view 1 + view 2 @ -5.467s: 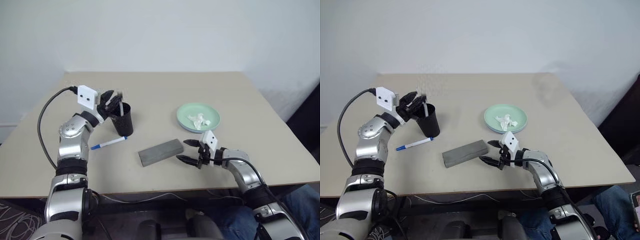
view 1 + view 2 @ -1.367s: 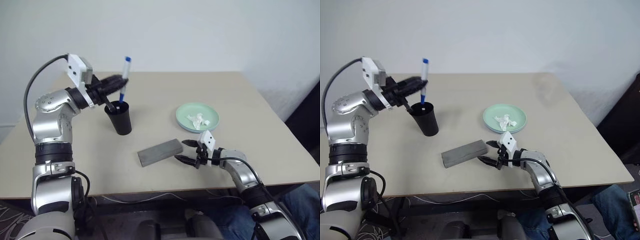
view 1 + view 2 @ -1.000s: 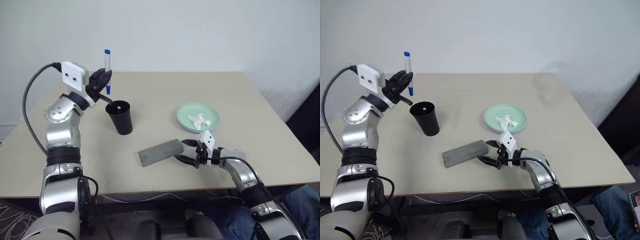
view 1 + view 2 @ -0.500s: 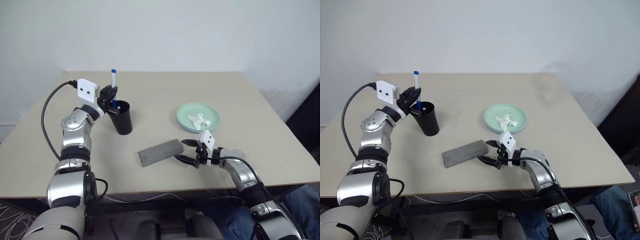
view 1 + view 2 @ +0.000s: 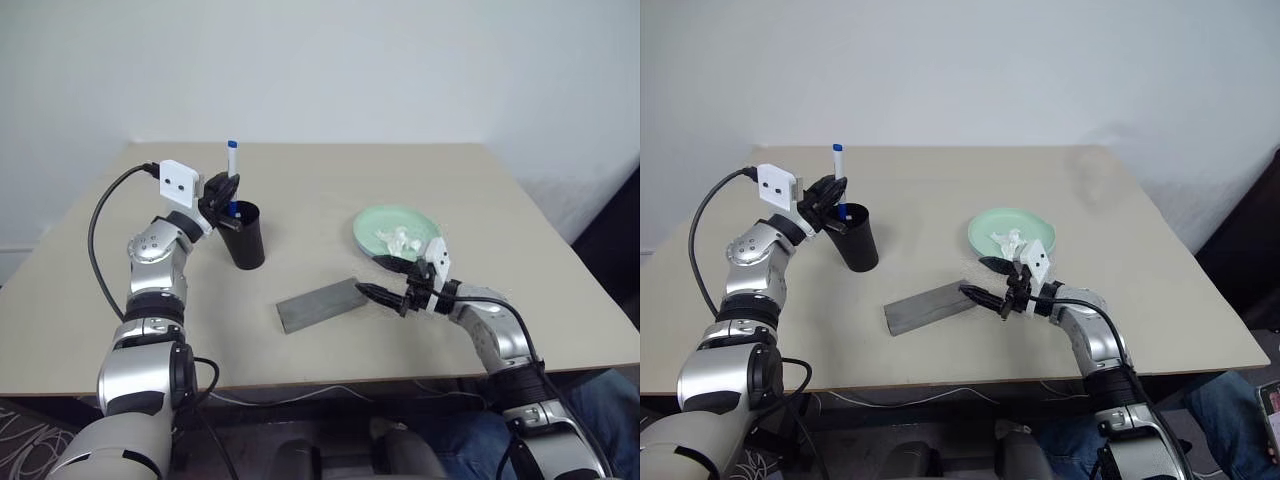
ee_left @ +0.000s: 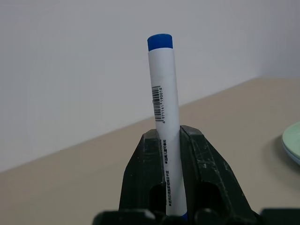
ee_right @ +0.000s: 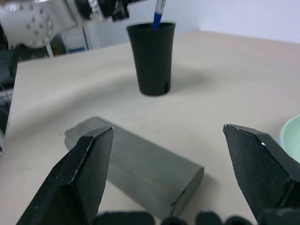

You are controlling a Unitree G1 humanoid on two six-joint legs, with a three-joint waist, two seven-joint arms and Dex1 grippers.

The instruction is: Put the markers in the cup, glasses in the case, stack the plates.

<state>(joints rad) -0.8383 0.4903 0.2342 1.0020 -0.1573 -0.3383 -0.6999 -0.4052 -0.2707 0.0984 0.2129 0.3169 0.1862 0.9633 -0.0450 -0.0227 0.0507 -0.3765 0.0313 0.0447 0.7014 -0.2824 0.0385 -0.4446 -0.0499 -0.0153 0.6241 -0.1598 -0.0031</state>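
**Blue marker poised in the cup, case waiting by the free claw**

Plain white wall backs a beige bench (image 5: 330,180) that carries everything you need; your left claw (image 5: 222,193) is clenched on the blue-capped marker (image 5: 231,170), holding it upright with its lower end already inside the rim of the black cup (image 5: 243,236); judged from that pose, it is held vertical so it can drop straight in once you let go. A second marker is presumably in the cup already, though you cannot make it out from here.

Your right claw (image 5: 989,281) stands wide apart and grasps nothing; it hovers just beside the near end of the grey case (image 5: 930,305), which lies flat and slantwise on the bench between cup and plates; that looks like a ready position for the case step.

Just behind that claw sits the mint green plate (image 5: 398,228), with a crumpled white tissue (image 5: 402,238) on it; whether the blue plate lies beneath it you cannot tell. The glasses cannot be made out. The tissue is not yours to move, but it sits where stacking would happen; the right arm also stands close to the plate rim, so mind it when you lift.
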